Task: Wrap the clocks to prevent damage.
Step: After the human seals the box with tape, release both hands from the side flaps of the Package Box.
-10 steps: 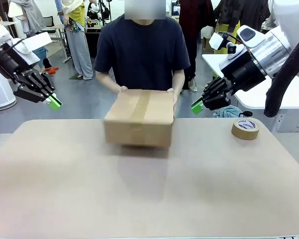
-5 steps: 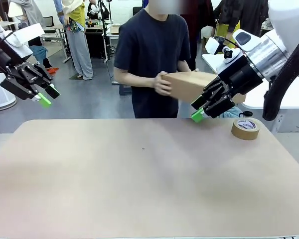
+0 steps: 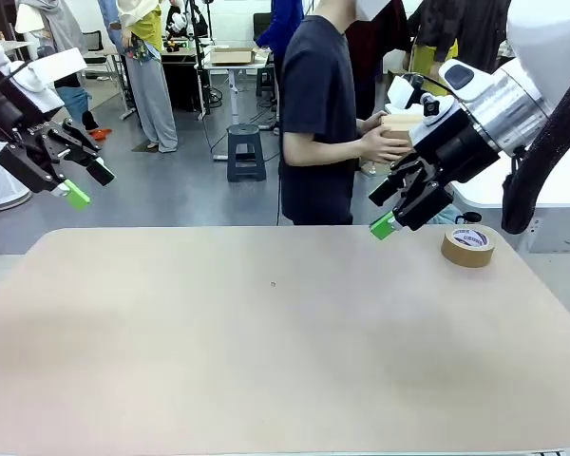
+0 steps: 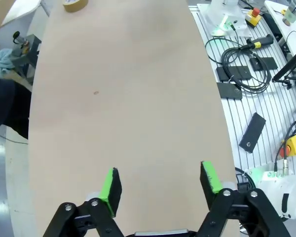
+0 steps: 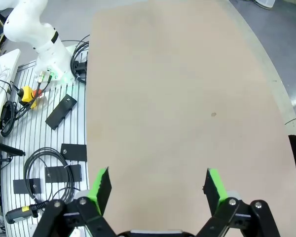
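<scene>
Jaws of both the left gripper (image 4: pixel 160 183) and right gripper (image 5: pixel 157 187) stand wide apart with nothing between them, each raised above the table (image 3: pixel 285 361). At the table's far right lies a tape roll (image 3: pixel 467 246). Beyond the table's far edge, a person (image 3: pixel 318 114) turned sideways carries a cardboard box (image 3: pixel 399 126)
</scene>
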Tool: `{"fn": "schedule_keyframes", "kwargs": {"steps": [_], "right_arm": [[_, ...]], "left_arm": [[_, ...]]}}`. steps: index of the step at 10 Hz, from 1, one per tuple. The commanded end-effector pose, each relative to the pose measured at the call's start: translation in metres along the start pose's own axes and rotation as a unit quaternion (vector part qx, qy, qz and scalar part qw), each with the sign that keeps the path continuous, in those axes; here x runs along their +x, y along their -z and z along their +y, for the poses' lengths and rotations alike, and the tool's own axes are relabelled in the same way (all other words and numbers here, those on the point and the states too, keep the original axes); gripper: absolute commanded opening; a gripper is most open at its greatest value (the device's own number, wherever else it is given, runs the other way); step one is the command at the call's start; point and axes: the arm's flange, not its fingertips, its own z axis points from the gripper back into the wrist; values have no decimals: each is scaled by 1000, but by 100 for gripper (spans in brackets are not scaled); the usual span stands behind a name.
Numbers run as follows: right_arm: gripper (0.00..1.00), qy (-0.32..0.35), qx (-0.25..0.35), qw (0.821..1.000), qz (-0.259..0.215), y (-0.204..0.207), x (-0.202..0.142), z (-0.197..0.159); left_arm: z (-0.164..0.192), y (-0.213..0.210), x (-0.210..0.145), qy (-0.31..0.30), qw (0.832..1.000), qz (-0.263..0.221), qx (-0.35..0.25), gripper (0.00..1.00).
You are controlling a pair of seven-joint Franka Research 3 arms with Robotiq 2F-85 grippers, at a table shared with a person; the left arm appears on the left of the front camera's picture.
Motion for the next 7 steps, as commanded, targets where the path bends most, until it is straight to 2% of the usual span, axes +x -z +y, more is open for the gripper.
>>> {"fn": "schedule_keyframes", "kwargs": {"steps": [1,2,7], "right_arm": [[100,12,-3,1000,25,2,2,2],[100,0,0,1000,0,0,0,0],[100,0,1,1000,1,-2,0,0]], "left_arm": [[1,-5,4,-30,1000,0,7,100],[0,0,0,0,1000,0,0,100],[0,-1,0,-8,1000,0,1,100]]}}
